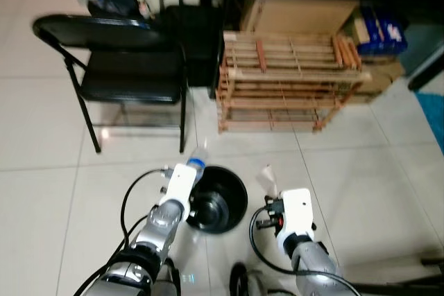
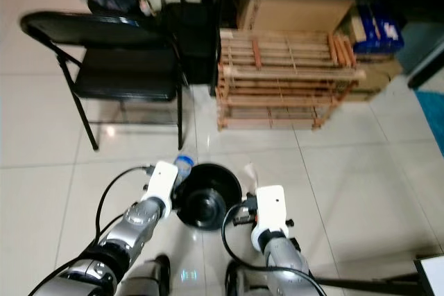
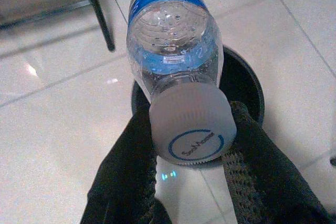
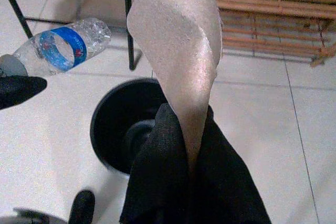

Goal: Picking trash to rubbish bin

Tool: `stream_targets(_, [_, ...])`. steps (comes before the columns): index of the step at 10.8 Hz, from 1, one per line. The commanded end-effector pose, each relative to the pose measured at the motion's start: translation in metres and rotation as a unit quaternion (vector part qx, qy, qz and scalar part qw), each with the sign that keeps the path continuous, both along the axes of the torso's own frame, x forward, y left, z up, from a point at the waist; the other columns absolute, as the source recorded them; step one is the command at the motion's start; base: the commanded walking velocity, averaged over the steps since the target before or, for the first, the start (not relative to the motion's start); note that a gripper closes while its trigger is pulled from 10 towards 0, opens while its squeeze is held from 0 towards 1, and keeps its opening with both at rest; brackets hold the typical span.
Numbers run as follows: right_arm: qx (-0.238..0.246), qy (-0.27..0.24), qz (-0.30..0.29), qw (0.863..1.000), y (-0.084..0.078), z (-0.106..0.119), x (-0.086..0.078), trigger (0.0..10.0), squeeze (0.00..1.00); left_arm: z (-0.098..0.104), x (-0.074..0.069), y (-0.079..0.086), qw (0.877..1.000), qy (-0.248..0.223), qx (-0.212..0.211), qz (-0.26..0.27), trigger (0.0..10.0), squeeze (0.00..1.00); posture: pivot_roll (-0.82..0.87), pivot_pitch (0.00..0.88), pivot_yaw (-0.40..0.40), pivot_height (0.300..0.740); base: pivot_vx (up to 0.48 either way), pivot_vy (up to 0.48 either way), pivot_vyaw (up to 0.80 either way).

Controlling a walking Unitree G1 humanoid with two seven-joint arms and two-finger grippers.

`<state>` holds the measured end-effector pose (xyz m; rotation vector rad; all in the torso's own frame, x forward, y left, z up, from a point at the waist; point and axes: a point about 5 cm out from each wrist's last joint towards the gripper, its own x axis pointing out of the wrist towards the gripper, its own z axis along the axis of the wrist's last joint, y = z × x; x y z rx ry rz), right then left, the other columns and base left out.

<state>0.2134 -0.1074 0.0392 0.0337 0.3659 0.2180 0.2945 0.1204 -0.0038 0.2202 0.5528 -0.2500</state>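
Left wrist view: bottle (image 3: 173, 56) cap (image 3: 192, 131) (white) bears illegible blue ringed lettering.

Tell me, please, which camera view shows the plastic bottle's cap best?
The left wrist view: the bottle's white cap faces the lens between the left gripper's fingers. The right wrist view catches its grey edge; in the eye views the wrist hides it.

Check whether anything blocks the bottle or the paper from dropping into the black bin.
Nothing visible does. The left gripper holds the plastic bottle at the open black bin's rim; the right gripper holds the paper scrap beside it. The bin's mouth is uncovered.
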Motion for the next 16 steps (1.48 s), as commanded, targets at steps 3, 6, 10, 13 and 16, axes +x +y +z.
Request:
stream_targets(3, [0.011, 0.028, 0.042, 0.999, 0.0, -0.001, -0.02, 10.0, 0.0, -0.021, -0.02, -0.01, 0.998, 0.045, 0.02, -0.028, 10.0, 0.0, 0.02, 0.303, -0.14, 0.74, 0.0, 0.0, 0.0])
stream_targets(6, [0.026, 0.05, 0.082, 0.995, 0.003, 0.003, -0.036, 10.0, 0.0, -0.027, -0.026, -0.007, 0.996, 0.064, 0.04, -0.043, 10.0, 0.0, 0.0, 0.306, -0.14, 0.74, 0.0, 0.0, 0.0])
stream_targets(10, [0.026, 0.081, 0.096, 0.992, -0.004, 0.001, -0.053, 10.0, 0.0, -0.03, -0.028, 0.0, 0.993, 0.063, 0.079, -0.067, 10.0, 0.0, -0.02, 0.315, -0.145, 0.74, 0.0, 0.0, 0.0])
stream_targets(13, [0.019, 0.085, 0.094, 0.992, -0.007, 0.005, -0.056, 10.0, 0.0, -0.029, -0.028, 0.001, 0.992, 0.046, 0.09, -0.07, 10.0, 0.0, -0.04, 0.32, -0.151, 0.74, 0.0, 0.0, 0.0])
stream_targets(16, [0.013, 0.082, 0.085, 0.993, -0.01, 0.006, -0.059, 10.0, 0.0, -0.019, -0.017, -0.004, 0.993, 0.007, 0.095, -0.073, 10.0, 0.0, -0.05, 0.323, -0.147, 0.74, 0.0, 0.0, 0.0])
